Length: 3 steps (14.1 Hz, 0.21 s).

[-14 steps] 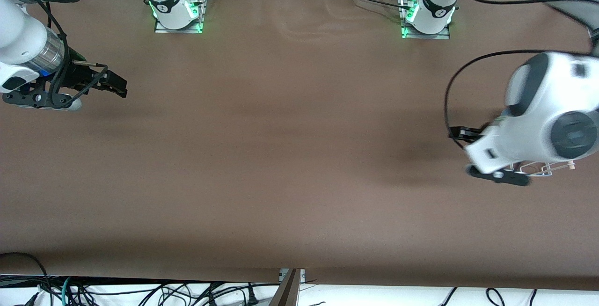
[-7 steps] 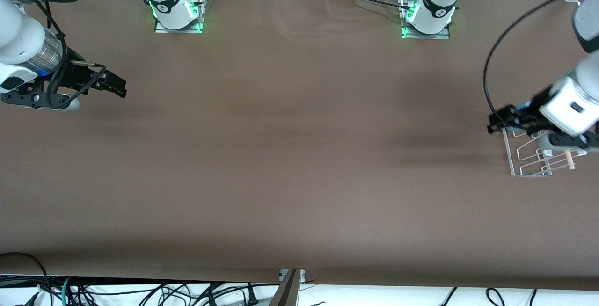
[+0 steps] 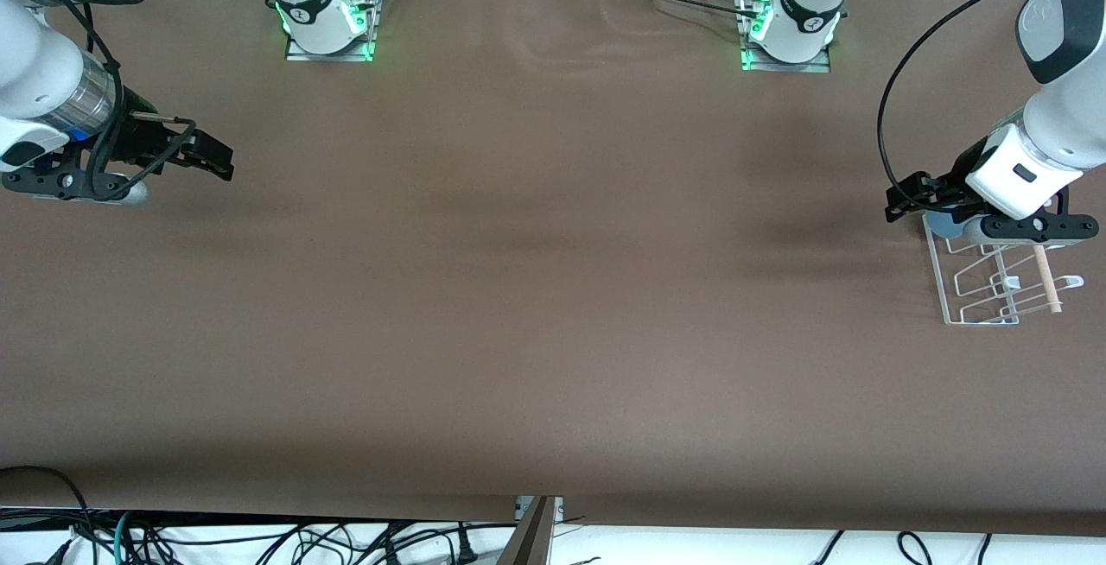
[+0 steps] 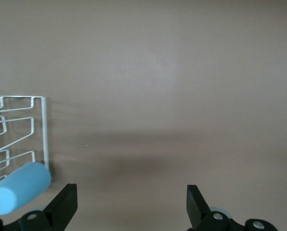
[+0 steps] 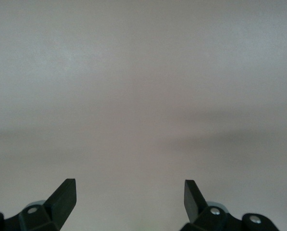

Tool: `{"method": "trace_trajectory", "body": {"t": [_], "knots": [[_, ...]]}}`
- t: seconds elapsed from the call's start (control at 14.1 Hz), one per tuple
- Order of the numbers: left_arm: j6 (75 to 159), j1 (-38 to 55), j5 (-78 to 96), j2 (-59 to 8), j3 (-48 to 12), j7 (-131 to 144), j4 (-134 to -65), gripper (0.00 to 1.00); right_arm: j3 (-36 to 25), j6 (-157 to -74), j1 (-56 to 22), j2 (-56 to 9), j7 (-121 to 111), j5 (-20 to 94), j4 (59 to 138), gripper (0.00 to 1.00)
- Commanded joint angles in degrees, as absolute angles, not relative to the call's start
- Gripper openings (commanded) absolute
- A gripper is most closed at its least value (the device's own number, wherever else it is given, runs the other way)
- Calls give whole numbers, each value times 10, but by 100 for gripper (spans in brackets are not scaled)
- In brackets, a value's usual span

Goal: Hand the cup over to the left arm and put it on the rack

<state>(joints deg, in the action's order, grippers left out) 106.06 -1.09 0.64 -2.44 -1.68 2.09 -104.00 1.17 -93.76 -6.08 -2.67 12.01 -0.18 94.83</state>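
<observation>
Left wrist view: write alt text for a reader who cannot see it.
A light-blue cup lies tilted on the corner of a white wire rack, clear of the left gripper, whose black fingers stand wide open over the brown table.

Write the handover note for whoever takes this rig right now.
Left gripper: open, empty, at the rack's end farther from the front camera.
Right gripper: open, empty, waiting over the table's right-arm end.
Cup: released, lying tilted on the rack's wires at that same end.
Done: handover and placing, by the look of it.
Left: check that the cup sits securely, then retract the left arm.
</observation>
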Motion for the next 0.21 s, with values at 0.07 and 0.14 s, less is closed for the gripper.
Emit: {"method": "trace_trajectory", "body": {"t": [0.07,0.14], "knots": [[1072,-9,-15,16,-18,22,-1076,100,11,-929,-59,-31,110,8,936,99],[1073,-9,-15,16,-18,21,-1076,100,11,-929,-58,-31,110,8,936,99]]}}
